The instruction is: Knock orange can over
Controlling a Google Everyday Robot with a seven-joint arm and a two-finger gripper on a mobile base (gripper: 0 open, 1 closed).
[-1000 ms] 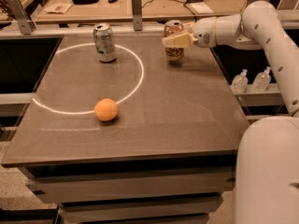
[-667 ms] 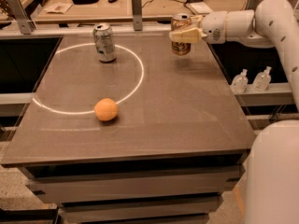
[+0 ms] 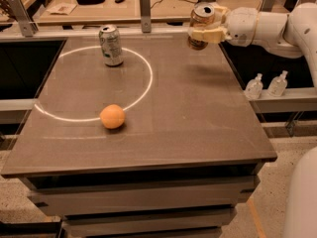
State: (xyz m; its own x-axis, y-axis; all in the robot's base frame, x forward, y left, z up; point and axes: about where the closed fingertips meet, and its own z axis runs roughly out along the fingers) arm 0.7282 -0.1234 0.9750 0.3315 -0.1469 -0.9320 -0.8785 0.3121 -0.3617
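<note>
Orange-gold, the orange can point(image 3: 201, 20) is clasped in the gripper point(image 3: 202, 34) just above the desk's point(image 3: 198, 133) far right corner, long axis near upright, top tipped slightly toward the right edge.

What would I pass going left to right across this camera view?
Silver-green can → orange can, gripped by the claw above the table's far right → two small bottles beyond the table's right edge. The orange fruit, directly in front of the first can, is skipped.
</note>
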